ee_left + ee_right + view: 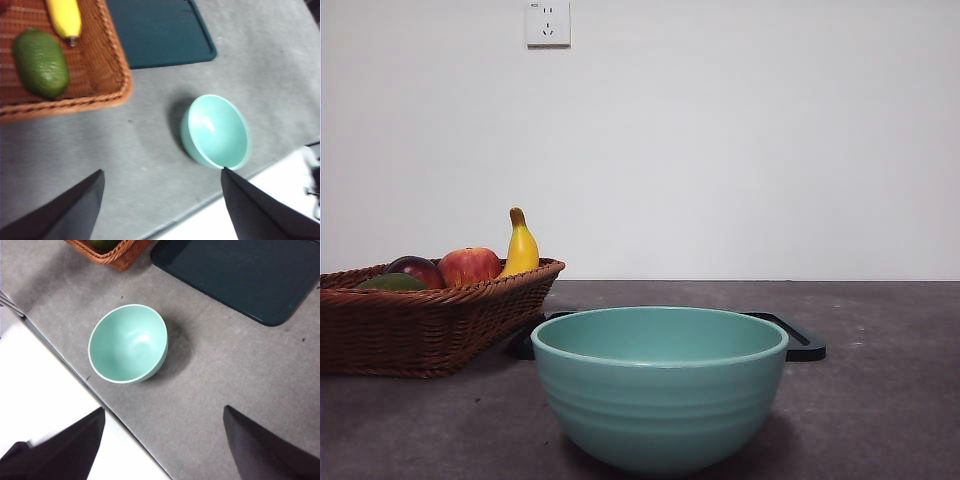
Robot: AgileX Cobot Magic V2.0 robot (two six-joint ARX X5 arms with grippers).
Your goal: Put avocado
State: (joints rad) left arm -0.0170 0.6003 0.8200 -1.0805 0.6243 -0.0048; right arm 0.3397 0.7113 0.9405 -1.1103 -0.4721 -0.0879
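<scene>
Right now the avocado (pixel 41 62) lies in the wicker basket (pixel 430 325) at the left of the bench (pixel 880 400), beside a banana (pixel 521 246), a red apple (pixel 469 265) and a dark purple fruit (pixel 417 268). Nearer and to the right stands a teal bowl (pixel 660 385), with a dark tray (pixel 800 342) flat behind it. Both arms hang above the bench: the left pincer (pixel 162 200) is spread wide and holds nothing, and the right pincer (pixel 164 440) is spread likewise
</scene>
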